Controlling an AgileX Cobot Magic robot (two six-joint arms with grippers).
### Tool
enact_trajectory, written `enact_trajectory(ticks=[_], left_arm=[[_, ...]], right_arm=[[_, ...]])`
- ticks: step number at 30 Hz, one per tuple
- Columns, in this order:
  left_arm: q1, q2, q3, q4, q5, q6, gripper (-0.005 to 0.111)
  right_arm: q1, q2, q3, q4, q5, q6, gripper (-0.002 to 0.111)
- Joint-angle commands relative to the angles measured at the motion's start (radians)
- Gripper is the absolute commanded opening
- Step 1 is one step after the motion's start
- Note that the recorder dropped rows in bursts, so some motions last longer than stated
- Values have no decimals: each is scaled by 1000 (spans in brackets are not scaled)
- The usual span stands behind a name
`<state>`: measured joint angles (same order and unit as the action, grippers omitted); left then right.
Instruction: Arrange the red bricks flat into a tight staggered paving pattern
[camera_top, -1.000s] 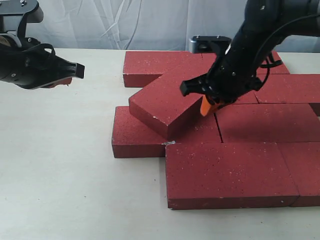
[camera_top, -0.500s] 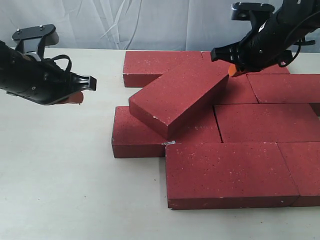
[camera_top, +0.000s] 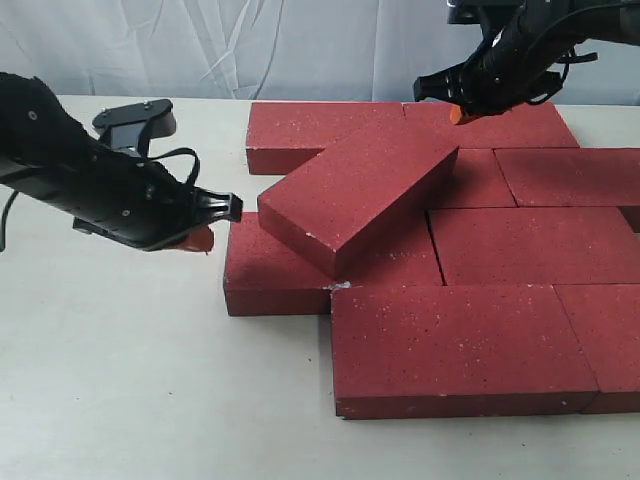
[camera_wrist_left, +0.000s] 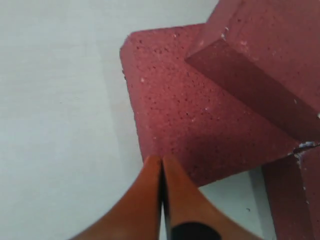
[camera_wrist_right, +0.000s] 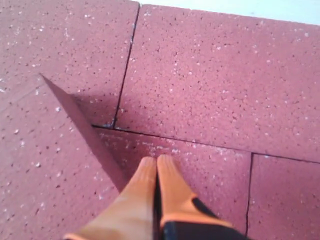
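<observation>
Several dark-red bricks (camera_top: 520, 245) lie flat in staggered rows on the table. One loose brick (camera_top: 355, 195) rests tilted and askew across them, its low corner on the left-end brick (camera_top: 262, 272). My left gripper (camera_top: 200, 240) is shut and empty, its orange tips just off the left end of that brick (camera_wrist_left: 185, 110). The tilted brick (camera_wrist_left: 270, 65) shows beyond it. My right gripper (camera_top: 462, 113) is shut and empty, hovering over the back row near the tilted brick's raised far corner (camera_wrist_right: 45, 150). Its fingertips (camera_wrist_right: 167, 167) point at the flat bricks (camera_wrist_right: 225, 85).
The pale tabletop (camera_top: 120, 380) spreads out to the left and front of the bricks. A white curtain (camera_top: 300, 45) hangs behind the table. The paved patch runs off the exterior view's right edge.
My right gripper has lifted off the tilted brick and drawn back up toward the back row. My left arm has swung right and down to the left-end brick. The tilted brick has not moved.
</observation>
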<state>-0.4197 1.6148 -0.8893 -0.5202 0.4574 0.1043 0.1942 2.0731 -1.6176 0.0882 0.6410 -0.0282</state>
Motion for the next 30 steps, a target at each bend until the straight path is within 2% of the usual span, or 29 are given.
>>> enact_trajectory(ticks=[1,6,19,27,30], left_arm=[[-32,39,2,-25,-20,7,0],[-32,39,2,-29,-31,7,0],[-32,39,2,-29,-63,7,0],[-32,39,2,-29,-63,7,0],[-32,39,2,-24,-63,8,0]], right_arm=[[-7,37,-8,-20,-85,1,-1],[-7,108,-81,-13,-57,4,-1],[7,150,-163,-8,271,-33,-1],[36,131,-163,170,403,-126,-1],[49,124,-163,184,466,-137,-1]])
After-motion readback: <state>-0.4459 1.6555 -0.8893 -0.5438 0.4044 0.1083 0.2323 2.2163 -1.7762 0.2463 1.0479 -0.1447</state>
